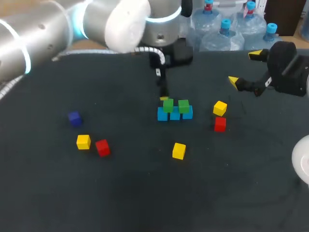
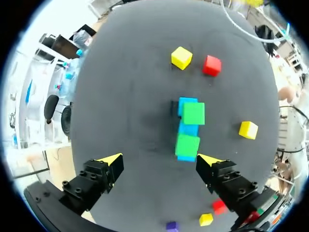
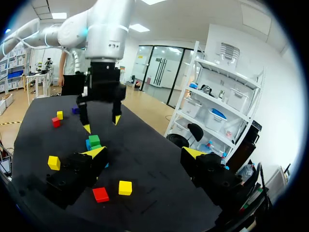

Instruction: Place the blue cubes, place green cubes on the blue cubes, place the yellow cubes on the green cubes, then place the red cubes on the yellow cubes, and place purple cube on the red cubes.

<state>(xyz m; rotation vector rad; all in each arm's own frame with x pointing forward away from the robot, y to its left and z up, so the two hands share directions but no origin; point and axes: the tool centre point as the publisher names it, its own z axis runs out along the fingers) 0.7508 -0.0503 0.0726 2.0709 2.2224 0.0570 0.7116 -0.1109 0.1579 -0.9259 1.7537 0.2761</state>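
Three blue cubes (image 1: 175,115) lie in a row at the table's middle, with two green cubes (image 1: 168,105) resting on them. My left gripper (image 1: 162,93) hangs just above and behind this stack, open and empty; in the left wrist view the green cubes (image 2: 193,113) lie ahead of its spread fingertips (image 2: 112,159). Off to the right, above the table, my right gripper (image 1: 246,67) stands open with nothing in it. A yellow cube (image 1: 219,108) and a red cube (image 1: 220,124) sit right of the stack. The purple cube (image 1: 74,118) is at the left.
A yellow cube (image 1: 178,151) lies in front of the stack. Another yellow cube (image 1: 83,141) and a red cube (image 1: 102,147) sit at the front left. A white rounded object (image 1: 301,162) shows at the right edge.
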